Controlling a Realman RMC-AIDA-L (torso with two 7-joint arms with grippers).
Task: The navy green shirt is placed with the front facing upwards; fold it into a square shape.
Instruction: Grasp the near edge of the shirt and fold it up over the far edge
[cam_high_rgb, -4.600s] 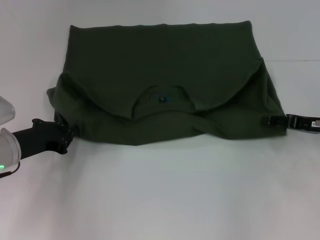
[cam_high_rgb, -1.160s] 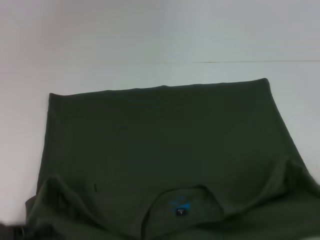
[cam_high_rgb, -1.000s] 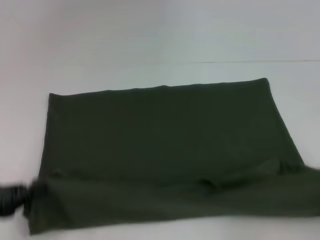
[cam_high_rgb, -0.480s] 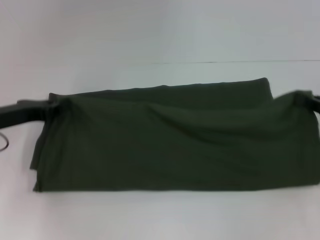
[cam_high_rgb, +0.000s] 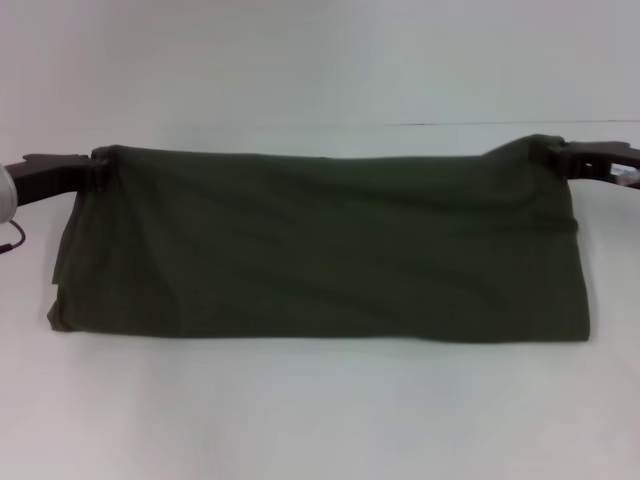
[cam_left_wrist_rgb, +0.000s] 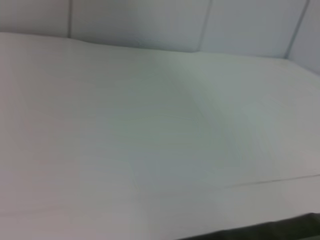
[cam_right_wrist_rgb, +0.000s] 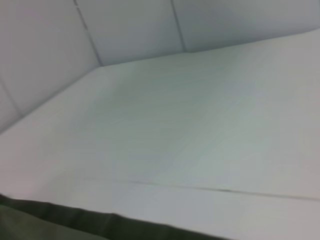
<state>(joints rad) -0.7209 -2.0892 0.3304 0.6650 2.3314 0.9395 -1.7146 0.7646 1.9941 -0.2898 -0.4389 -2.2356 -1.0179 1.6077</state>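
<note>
White tabletop (cam_high_rgb: 320, 420), pale wall behind. Shirt (cam_high_rgb: 320, 250) folded into wide band across centre, far edge lifted. Left gripper (cam_high_rgb: 95, 170) at 9 o'clock, jaws clenched on far-left corner; right gripper (cam_high_rgb: 555, 155) at 3 o'clock, jaws clenched on far-right corner. Cloth judged soft, light, limp; sags between grips. Best held at corners, kept taut. Wrist views show only dark hem strip.

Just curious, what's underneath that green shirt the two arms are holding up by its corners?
The navy green shirt rests its lower edge on the white table. The left hand and right hand hold its upper corners. Anything beneath the cloth is covered.
</note>
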